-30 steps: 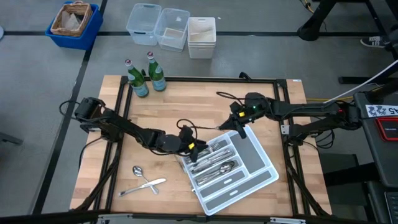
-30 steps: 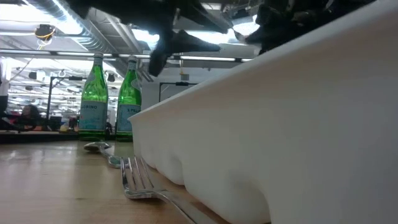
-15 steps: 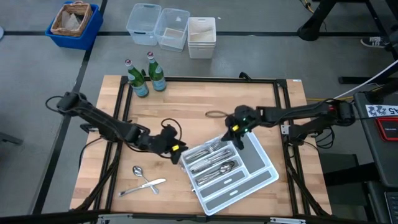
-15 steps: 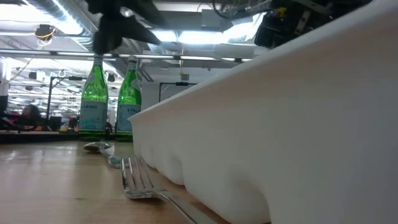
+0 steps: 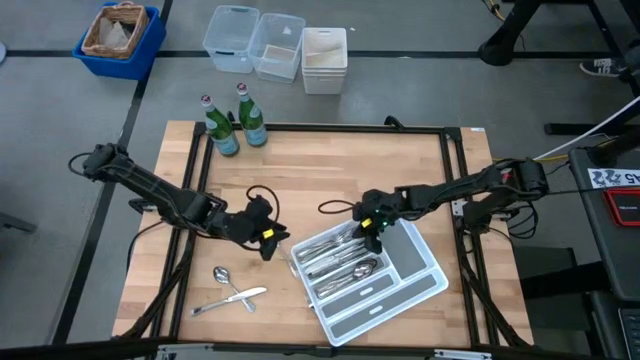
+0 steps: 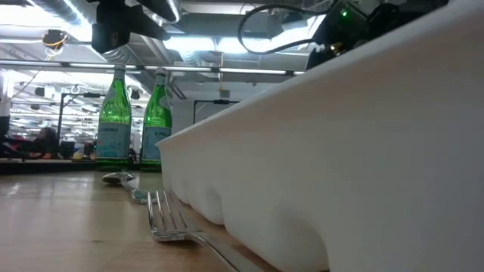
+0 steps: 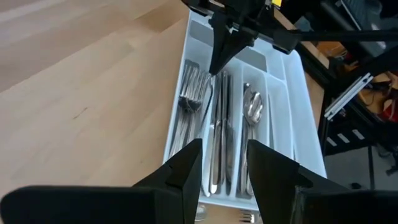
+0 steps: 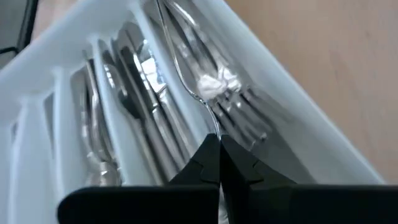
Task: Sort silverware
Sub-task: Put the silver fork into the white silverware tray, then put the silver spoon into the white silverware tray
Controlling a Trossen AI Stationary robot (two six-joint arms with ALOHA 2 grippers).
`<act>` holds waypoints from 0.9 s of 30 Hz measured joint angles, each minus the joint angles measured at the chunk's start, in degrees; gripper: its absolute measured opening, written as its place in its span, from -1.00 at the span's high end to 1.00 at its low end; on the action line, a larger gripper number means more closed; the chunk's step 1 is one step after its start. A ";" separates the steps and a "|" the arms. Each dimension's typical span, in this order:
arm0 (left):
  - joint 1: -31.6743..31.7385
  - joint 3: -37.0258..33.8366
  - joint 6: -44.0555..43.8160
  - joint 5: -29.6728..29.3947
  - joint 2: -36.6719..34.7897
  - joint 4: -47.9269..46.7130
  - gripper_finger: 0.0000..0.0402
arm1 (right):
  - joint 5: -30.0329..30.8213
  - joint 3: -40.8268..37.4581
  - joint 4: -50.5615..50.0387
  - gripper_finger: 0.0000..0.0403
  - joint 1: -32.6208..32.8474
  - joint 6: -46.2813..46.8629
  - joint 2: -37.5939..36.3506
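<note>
Starting at the left of the table, the left gripper (image 5: 268, 240) is hovering with its fingers parted and nothing between them, just beside the white tray's (image 5: 425, 262) near corner. A spoon (image 5: 222, 274) and two more pieces (image 5: 235, 297) of the silverware are lying loose on the wooden table (image 5: 320, 170) below it. Moving right, most of the silverware is resting sorted in the tray: forks (image 7: 191, 99) in the outer slot, knives (image 7: 222, 130) beside them, spoons (image 7: 252, 106) in the next. The right gripper (image 5: 372, 222) is reaching over the fork slot, its fingers pressed together on the slim handle of a fork (image 8: 199, 84).

These pieces are looking stiff, light and slippery; taking one at mid-handle, across its narrow width, seems safest. Lying flat on hard wood, they are offering little edge to get under.

Two green bottles (image 5: 235, 122) are standing at the table's far edge, with bins (image 5: 275, 42) on the floor beyond.
</note>
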 joint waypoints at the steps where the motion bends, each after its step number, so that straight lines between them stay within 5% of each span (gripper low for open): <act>1: 0.01 0.00 -0.01 -0.01 0.00 -0.35 0.42 | 0.53 0.00 0.66 1.00 0.00 -0.48 0.52; 13: 0.02 0.00 0.02 0.00 0.02 -3.94 0.42 | 3.19 0.02 1.57 0.99 -0.02 -8.84 2.71; 27: 0.02 0.00 -3.02 1.35 0.04 -3.87 0.42 | 3.28 -0.04 2.37 0.66 0.00 -10.32 2.72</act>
